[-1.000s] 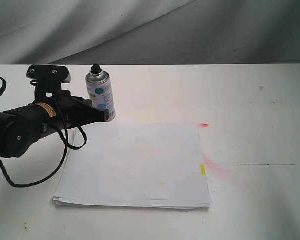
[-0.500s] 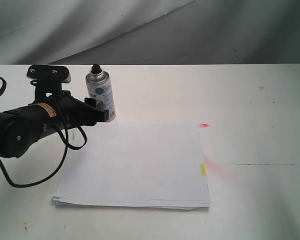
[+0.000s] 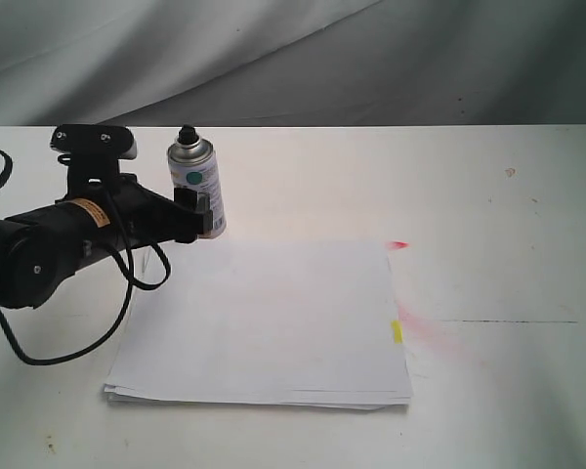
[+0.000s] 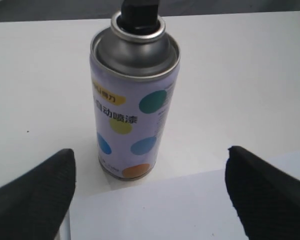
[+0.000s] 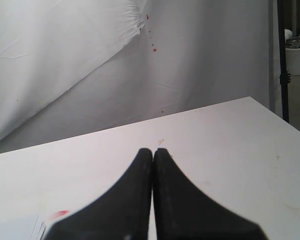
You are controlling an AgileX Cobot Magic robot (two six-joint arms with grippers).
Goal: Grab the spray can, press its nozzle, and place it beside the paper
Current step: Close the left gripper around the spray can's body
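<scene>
The spray can stands upright on the white table just beyond the far left corner of the paper. Its black nozzle tops the silver dome. My left gripper is open, low at the near side of the can. In the left wrist view the spray can and nozzle stand just past the wide-spread fingers of the left gripper, which touch nothing, and the paper lies under them. The right gripper is shut and empty, and it is outside the exterior view.
The paper's yellow tab sticks out at its right edge. A red paint mark and a pink smear stain the table right of the paper. A grey cloth backdrop hangs behind.
My left gripper has opened in place. The can stays upright in the same spot.
</scene>
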